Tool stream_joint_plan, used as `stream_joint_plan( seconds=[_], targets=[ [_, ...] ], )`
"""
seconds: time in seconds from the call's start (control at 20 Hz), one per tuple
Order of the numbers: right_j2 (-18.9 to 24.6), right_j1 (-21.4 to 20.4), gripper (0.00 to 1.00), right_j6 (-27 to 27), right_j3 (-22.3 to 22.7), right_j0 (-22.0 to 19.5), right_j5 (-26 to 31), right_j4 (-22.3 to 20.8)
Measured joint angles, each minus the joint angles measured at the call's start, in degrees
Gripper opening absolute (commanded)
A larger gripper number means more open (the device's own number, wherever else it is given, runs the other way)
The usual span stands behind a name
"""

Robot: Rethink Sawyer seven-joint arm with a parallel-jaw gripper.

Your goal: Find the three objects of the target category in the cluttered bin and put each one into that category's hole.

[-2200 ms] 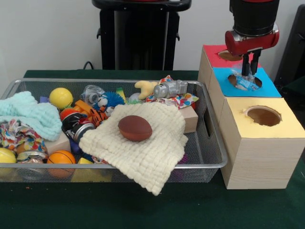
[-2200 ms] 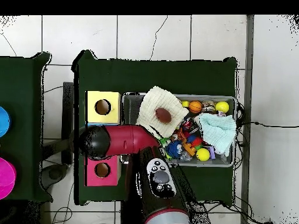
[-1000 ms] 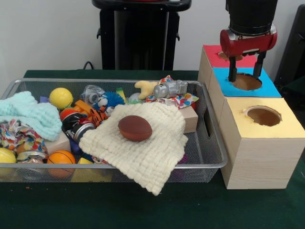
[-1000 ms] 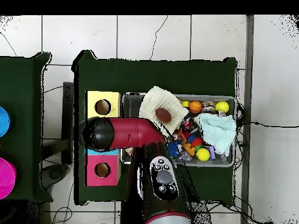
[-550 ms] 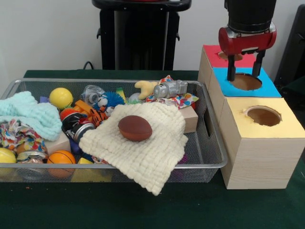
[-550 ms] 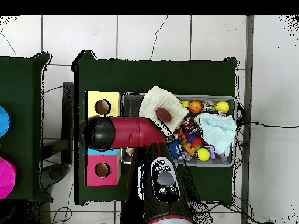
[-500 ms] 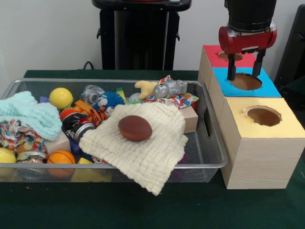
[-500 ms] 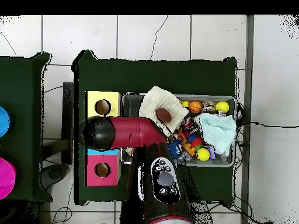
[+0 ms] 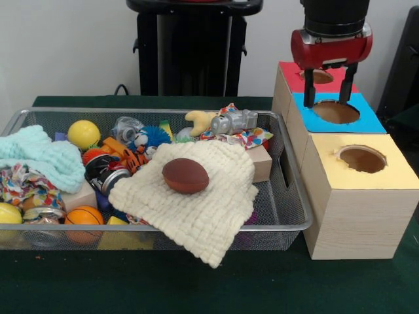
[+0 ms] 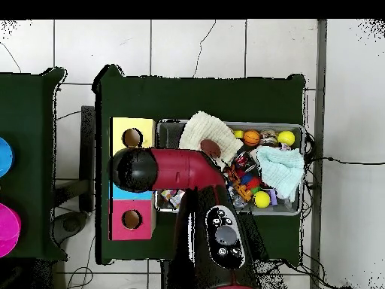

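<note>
My gripper [image 9: 328, 90] hangs open and empty above the far edge of the blue box's hole [image 9: 336, 111], its fingers [image 9: 308, 88] spread wide. Behind that box stands the red box with its hole [image 9: 319, 76]; in front is the yellow box with its hole [image 9: 362, 159]. Nothing shows inside any of the holes. The wire bin [image 9: 296, 226] holds a brown football [image 9: 185, 175] on a cream cloth [image 9: 200, 206], a crushed silver can [image 9: 234, 121] and a crumpled clear bottle [image 9: 126, 127]. In the overhead view the arm's wrist [image 10: 134, 169] covers the blue box and hides the gripper.
Also in the bin are a yellow ball [image 9: 84, 133], an orange ball [image 9: 85, 216], a mint cloth [image 9: 39, 160], a blue spiky toy [image 9: 154, 137] and a wooden block [image 9: 262, 162]. The cream cloth hangs over the bin's front rim. From overhead, the yellow box [image 10: 132, 138] and red box [image 10: 132, 219] flank the arm.
Earlier the gripper held a crumpled clear item low over the blue hole. The item is gone from view; the gripper has opened, risen and shifted slightly left.
</note>
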Motion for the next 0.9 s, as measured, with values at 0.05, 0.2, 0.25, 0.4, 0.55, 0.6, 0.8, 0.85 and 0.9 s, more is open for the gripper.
stream_joint_plan(
  seconds=[0.05, 0.2, 0.25, 0.4, 0.55, 0.6, 0.8, 0.85, 0.9],
  targets=[
    [0.00, 0.01, 1.00, 0.00, -0.07, -0.47, -0.01, 0.01],
    [0.00, 0.04, 1.00, 0.00, -0.30, -1.59, -0.01, 0.00],
    [0.00, 0.06, 1.00, 0.00, -0.44, -1.98, -0.01, 0.00],
    [0.01, 0.20, 1.00, 0.00, -0.98, -3.10, -0.01, 0.00],
    [0.01, 0.54, 1.00, 0.00, -1.64, -4.25, -0.18, 0.00],
    [0.01, 0.64, 1.00, 0.00, -1.75, -4.49, -0.36, 0.00],
    [0.05, 1.01, 1.00, 0.00, -1.83, -5.91, -3.33, -0.32],
    [0.08, 1.06, 1.00, 0.00, -1.84, -6.16, -4.12, -0.56],
    [0.11, 1.11, 1.00, 0.00, -1.84, -6.42, -4.91, -0.80]
  ],
)
